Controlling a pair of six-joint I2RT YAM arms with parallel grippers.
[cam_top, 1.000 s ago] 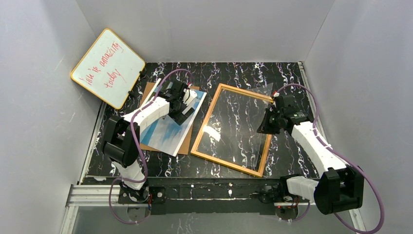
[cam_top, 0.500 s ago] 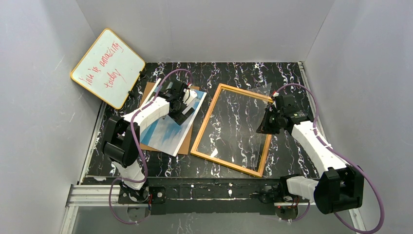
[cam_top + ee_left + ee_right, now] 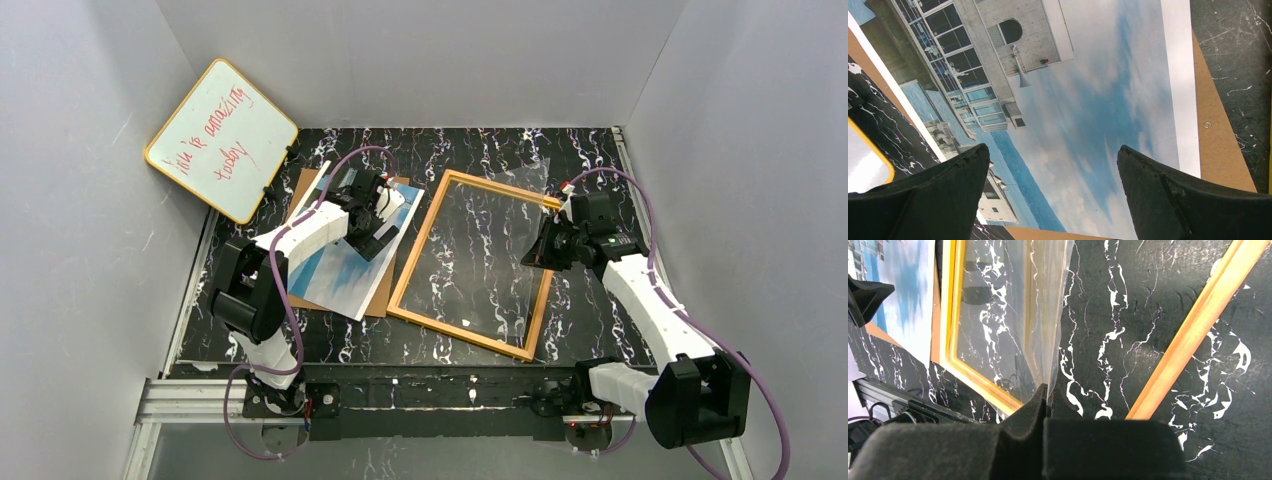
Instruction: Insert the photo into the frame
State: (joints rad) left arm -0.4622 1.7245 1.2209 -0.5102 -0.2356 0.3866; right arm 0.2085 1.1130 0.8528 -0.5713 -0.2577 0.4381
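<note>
Noted photo (image 3: 1098,100) face up on brown backing board (image 3: 1220,150), left of frame (image 3: 1198,327), long axis far-to-near, directly under spread-open left gripper (image 3: 1053,160); right gripper (image 3: 1047,390) clamped shut on clear pane (image 3: 1048,315) edge well to the right, so judged left arm nearer for pickup.

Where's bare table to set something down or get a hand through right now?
Bare: far strip of table behind the frame, right of the whiteboard; near strip in front of the frame. Crowded: left-centre, open left gripper over photo on backing board; right gripper shut on the clear pane at the frame's right side.
</note>
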